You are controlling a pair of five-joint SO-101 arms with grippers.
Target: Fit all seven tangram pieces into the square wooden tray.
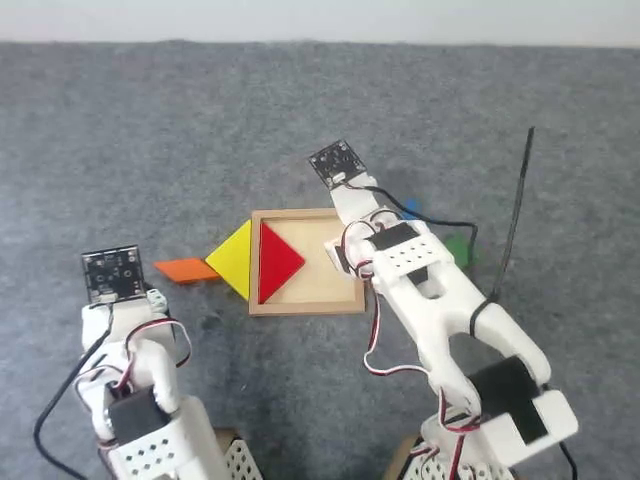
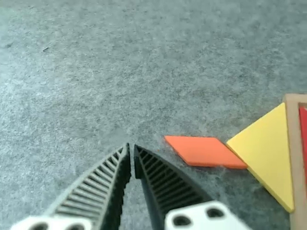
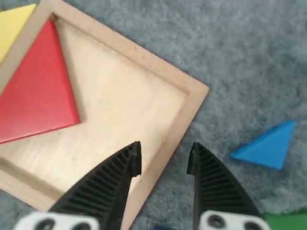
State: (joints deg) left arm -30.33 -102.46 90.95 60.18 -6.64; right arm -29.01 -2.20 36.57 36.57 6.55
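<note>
The square wooden tray lies mid-table with a red triangle in its left half. A yellow triangle rests outside against the tray's left rim, and an orange parallelogram lies just left of it. My right gripper is open, its jaws straddling the tray's rim on the right side, one over the bare tray floor. A blue triangle and a green piece lie on the carpet beyond that rim. My left gripper is shut and holds nothing, a short way from the orange parallelogram.
Grey carpet covers the table. A thin black rod stands up at the right of the right arm. The blue piece and green piece are partly hidden by that arm. Open carpet lies behind and left of the tray.
</note>
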